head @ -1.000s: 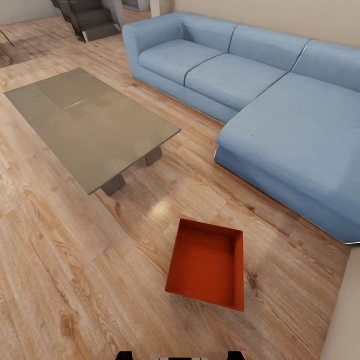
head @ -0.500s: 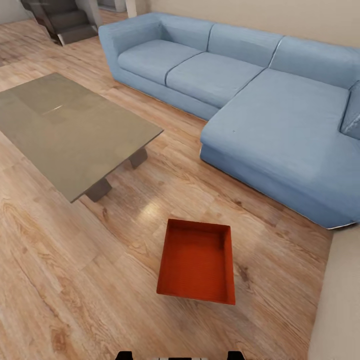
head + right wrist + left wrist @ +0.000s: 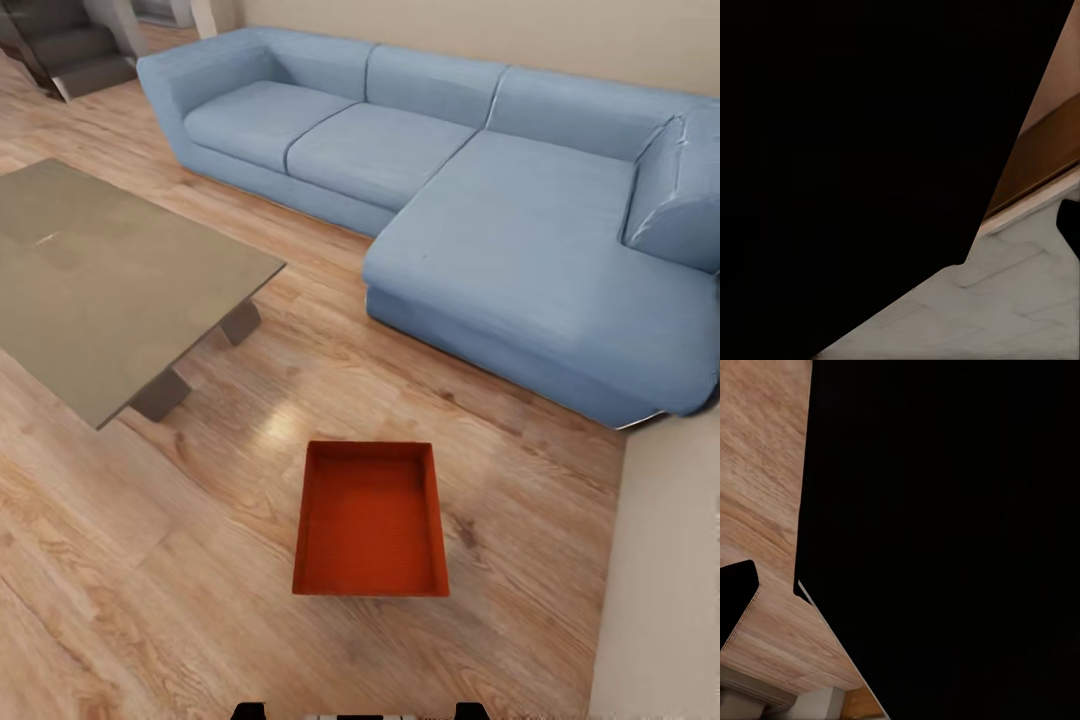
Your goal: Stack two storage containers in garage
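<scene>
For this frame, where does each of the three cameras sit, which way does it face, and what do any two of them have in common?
Head view: on the robot's head, looking forward and down at the storage container on the wood plank floor, with sofa and low table beyond; dark robot parts at the bottom edge.
Left wrist view: near the left gripper, mostly blocked by a black robot part, plank floor beside it.
Right wrist view: near the right gripper, likewise mostly black; pale surface and wooden strip.
Shared: head and left wrist views both show plank floor.
</scene>
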Robot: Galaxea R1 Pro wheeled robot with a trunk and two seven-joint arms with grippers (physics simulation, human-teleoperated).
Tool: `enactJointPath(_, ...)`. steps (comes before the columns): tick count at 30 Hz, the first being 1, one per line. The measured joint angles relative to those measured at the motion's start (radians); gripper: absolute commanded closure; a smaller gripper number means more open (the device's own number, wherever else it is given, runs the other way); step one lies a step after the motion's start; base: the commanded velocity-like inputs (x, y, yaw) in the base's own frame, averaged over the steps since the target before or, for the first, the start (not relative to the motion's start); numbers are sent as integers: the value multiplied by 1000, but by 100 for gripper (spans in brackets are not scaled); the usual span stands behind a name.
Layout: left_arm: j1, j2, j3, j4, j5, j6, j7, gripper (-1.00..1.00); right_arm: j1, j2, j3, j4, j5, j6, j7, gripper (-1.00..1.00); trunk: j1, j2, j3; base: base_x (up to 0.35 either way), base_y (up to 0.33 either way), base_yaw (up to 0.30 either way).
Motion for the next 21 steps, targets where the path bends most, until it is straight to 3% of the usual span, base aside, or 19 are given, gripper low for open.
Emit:
enactJointPath(4,0,-1,0,0,0,0,-1,-100,0,0,0,1,1,0,0,-100,0,0,0,0,0,-128)
enactJointPath(21,0,-1,0,0,0,0,-1,-100,0,-1,1,0,5,0,1,-100,0,0,0,0,0,-4)
